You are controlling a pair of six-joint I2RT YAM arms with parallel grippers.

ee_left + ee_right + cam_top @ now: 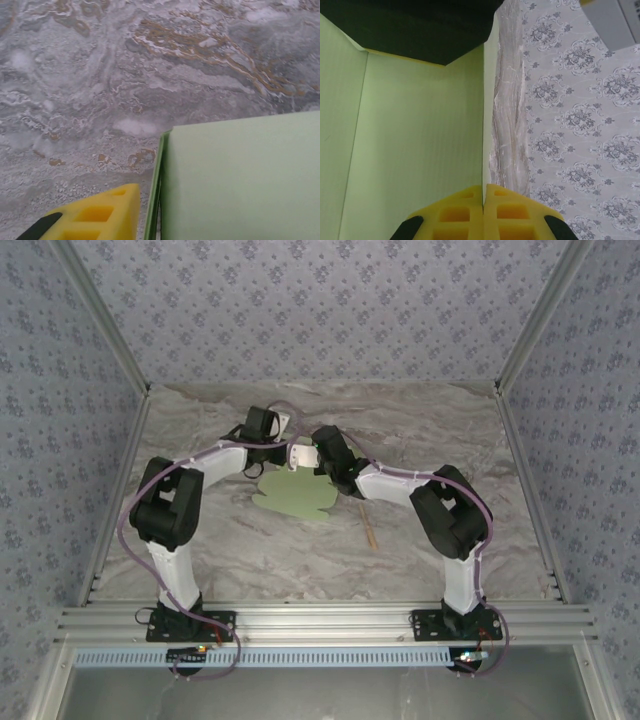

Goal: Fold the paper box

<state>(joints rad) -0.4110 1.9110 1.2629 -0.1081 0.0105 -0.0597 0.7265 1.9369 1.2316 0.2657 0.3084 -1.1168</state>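
The paper box (296, 496) is a pale green card sheet lying mid-table, its far edge lifted between the two arms. My right gripper (300, 462) is shut on a raised panel; in the right wrist view the card's thin edge (483, 125) runs straight down into the seam between the pressed yellow fingertips of the right gripper (483, 192). My left gripper (284, 436) is at the far edge of the sheet. In the left wrist view one yellow finger (97, 215) sits just left of a folded card edge (156, 190). A broad green panel (240, 180) hides the other finger.
A thin tan wooden stick (370, 536) lies on the marbled table (430, 430) right of the sheet. Patterned walls and metal rails enclose the table on three sides. Both arm bases stand at the near edge.
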